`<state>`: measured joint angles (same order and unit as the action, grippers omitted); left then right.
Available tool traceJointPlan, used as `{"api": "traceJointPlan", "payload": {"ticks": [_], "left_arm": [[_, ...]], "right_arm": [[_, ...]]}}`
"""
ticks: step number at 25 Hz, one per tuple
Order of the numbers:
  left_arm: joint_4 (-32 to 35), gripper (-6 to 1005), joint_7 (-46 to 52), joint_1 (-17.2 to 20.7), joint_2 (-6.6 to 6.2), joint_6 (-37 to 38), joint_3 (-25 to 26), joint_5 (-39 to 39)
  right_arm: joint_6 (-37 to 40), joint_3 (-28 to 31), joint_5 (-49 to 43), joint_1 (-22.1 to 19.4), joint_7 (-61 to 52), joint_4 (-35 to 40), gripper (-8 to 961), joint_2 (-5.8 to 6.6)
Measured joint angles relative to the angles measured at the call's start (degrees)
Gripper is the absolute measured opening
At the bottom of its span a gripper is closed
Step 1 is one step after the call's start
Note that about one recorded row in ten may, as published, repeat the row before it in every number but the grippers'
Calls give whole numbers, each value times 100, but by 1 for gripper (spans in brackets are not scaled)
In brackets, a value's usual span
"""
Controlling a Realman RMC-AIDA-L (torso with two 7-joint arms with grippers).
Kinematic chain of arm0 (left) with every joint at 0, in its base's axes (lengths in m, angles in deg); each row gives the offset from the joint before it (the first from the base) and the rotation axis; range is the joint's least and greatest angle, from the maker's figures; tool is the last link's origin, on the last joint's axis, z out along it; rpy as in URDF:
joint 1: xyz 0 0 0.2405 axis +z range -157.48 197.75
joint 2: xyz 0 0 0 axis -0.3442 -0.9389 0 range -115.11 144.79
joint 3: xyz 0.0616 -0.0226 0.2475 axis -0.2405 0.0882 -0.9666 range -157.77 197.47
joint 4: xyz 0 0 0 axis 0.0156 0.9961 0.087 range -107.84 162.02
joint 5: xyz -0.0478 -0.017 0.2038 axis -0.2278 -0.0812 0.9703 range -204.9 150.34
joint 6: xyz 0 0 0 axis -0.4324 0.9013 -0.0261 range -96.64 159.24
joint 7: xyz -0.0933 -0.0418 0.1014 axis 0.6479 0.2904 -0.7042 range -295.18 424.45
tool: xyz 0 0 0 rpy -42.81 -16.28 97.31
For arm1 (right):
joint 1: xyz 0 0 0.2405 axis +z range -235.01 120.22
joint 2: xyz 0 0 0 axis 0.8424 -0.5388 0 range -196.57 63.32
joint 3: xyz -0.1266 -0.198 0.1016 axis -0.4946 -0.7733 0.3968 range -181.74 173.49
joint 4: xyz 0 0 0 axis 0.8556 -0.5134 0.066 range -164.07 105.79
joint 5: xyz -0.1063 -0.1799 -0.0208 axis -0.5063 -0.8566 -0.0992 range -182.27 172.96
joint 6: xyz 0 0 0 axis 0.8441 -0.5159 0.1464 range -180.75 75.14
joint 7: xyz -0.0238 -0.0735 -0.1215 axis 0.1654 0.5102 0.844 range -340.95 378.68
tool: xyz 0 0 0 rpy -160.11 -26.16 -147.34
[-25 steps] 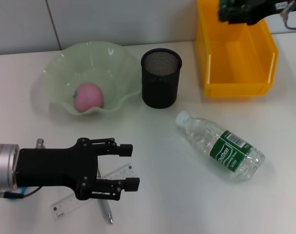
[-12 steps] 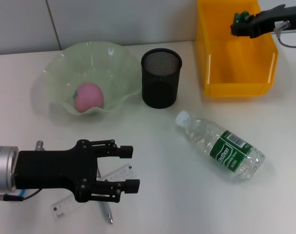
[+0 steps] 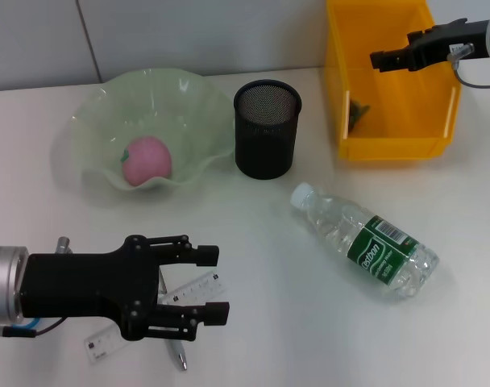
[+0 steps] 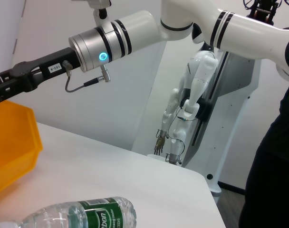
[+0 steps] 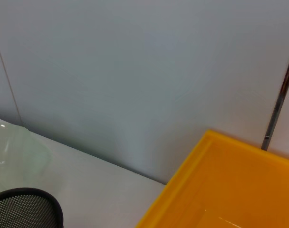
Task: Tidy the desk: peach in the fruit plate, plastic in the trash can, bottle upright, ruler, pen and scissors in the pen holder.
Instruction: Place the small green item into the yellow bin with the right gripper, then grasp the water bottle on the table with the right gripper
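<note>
My left gripper point(image 3: 218, 284) hovers open at the front left, its fingers astride the clear ruler point(image 3: 193, 289). The pen point(image 3: 176, 353) lies just below it. The scissors are hidden. A pink peach point(image 3: 146, 159) rests in the pale green fruit plate point(image 3: 193, 97). The black mesh pen holder point(image 3: 266, 129) stands mid-table. The plastic bottle point(image 3: 366, 242) lies on its side, also seen as the bottle point(image 4: 87, 216). Over the yellow trash can point(image 3: 390, 141), my right gripper point(image 3: 386, 58) is open, and a dark green plastic scrap point(image 3: 356, 109) lies inside the can.
A small grey stub point(image 3: 64, 241) shows beside my left arm; what it is I cannot tell. The right wrist view shows the can's rim point(image 5: 197, 190), the pen holder point(image 5: 25, 209) and the wall behind. Bare white desk lies between bottle and ruler.
The right gripper moved right over the can and let go of the dark green plastic, which now lies inside. The left gripper barely moved, staying at the same height.
</note>
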<state>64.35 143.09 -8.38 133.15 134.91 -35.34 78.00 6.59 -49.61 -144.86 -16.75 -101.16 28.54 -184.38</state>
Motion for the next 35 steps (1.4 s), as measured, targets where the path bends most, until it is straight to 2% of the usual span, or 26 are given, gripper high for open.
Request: {"api": "traceJointPlan", "payload": {"ticks": [8,12,17,19,20,23,24,25,29,35], "left_arm": [[5,753,-21,36,-10,43,0,0],[26,751,-23,45,-10,52,0,-4],[40,749,-24,46,-10,88,0,-14],[43,749,-24,45,-11,102,0,-19],[43,748,-18,44,-10,106,0,-31],[44,747,10,43,-12,112,0,-90],[45,747,17,42,-14,116,0,-134],[45,747,17,42,-14,116,0,-134],[45,745,24,33,-13,121,0,-156],[45,743,26,21,-12,132,0,-158]], "right_arm": [[38,-3,9,-82,1,273,783,-92],[322,-4,251,-176,-6,594,783,-120],[1249,2,662,-338,-327,1311,783,-92],[2088,19,694,-366,-554,1855,783,-76],[2088,19,694,-366,-554,1855,783,-76],[2994,-3,565,-344,-848,2385,783,-65],[3548,-30,409,-280,-1069,2673,783,-52],[3548,-30,409,-280,-1069,2673,783,-52],[4645,-227,-87,-51,-1596,2958,783,7],[5125,-603,-723,110,-1947,2945,783,14]]}}
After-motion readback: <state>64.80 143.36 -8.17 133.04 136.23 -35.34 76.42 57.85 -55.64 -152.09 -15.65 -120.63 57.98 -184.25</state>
